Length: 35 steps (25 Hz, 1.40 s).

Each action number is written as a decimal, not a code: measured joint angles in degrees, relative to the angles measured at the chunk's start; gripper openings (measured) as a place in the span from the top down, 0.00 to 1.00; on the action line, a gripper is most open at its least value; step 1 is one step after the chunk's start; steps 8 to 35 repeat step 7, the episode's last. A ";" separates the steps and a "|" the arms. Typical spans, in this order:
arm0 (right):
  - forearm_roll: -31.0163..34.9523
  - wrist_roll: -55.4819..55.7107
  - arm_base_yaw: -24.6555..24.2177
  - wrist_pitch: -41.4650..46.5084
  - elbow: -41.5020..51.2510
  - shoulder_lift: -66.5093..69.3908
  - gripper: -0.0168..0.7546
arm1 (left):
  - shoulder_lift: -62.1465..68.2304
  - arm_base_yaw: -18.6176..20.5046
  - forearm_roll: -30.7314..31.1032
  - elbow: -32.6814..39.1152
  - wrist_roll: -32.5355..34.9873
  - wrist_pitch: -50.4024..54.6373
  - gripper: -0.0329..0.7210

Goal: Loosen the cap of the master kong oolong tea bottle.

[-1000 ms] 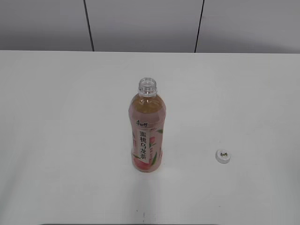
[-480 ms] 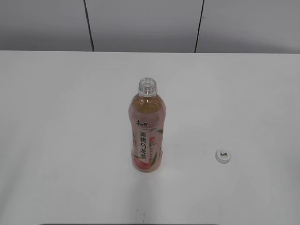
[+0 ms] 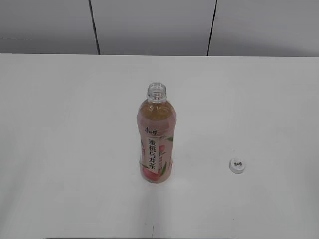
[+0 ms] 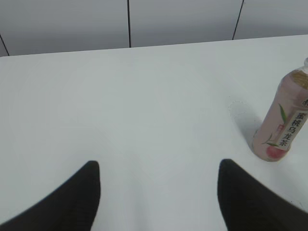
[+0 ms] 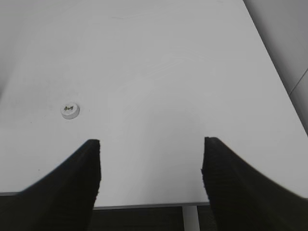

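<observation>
Nothing has shifted between the earlier exterior frames and the present one: bottle and cap sit where they were. Slim clear plastic master kong oolong tea bottle, holding pale amber tea and wrapped in a pink peach label with a white vertical strip of dark Chinese characters, stands upright near the middle of the white table. Its threaded neck is bare and open at the top. Small round white plastic screw cap, dark-green logo facing up, lies flat on the table well apart from the bottle, to its right and slightly nearer the camera. Neither arm shows in the exterior view. Left wrist view: left gripper hangs over bare table with its two dark fingers spread wide and nothing between them; the bottle stands upright at the right edge of that view, well clear of the fingers, its top cut off by the frame. Right wrist view: right gripper likewise has its fingers wide apart and holds nothing, near the front table edge; the cap lies ahead and to the left of the left finger, not touching it.
</observation>
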 joint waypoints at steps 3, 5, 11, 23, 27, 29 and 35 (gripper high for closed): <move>0.00 0.00 0.00 0.00 0.00 0.00 0.33 | 0.00 0.00 0.00 0.00 0.00 0.00 0.34; 0.00 0.00 0.00 0.00 0.00 0.00 0.33 | 0.00 0.00 0.00 0.00 0.00 0.00 0.34; 0.00 0.00 0.00 0.00 0.00 0.00 0.33 | 0.00 0.00 0.00 0.00 0.00 0.00 0.34; 0.00 0.00 0.00 0.00 0.00 0.00 0.33 | 0.00 0.00 0.00 0.00 0.00 0.00 0.34; 0.00 0.00 0.00 0.00 0.00 0.00 0.33 | 0.00 0.00 0.00 0.00 0.00 0.00 0.34; 0.00 0.00 0.00 0.00 0.00 0.00 0.33 | 0.00 0.00 0.00 0.00 0.00 0.00 0.34; 0.00 0.00 0.00 0.00 0.00 0.00 0.33 | 0.00 0.00 0.00 0.00 0.00 0.00 0.34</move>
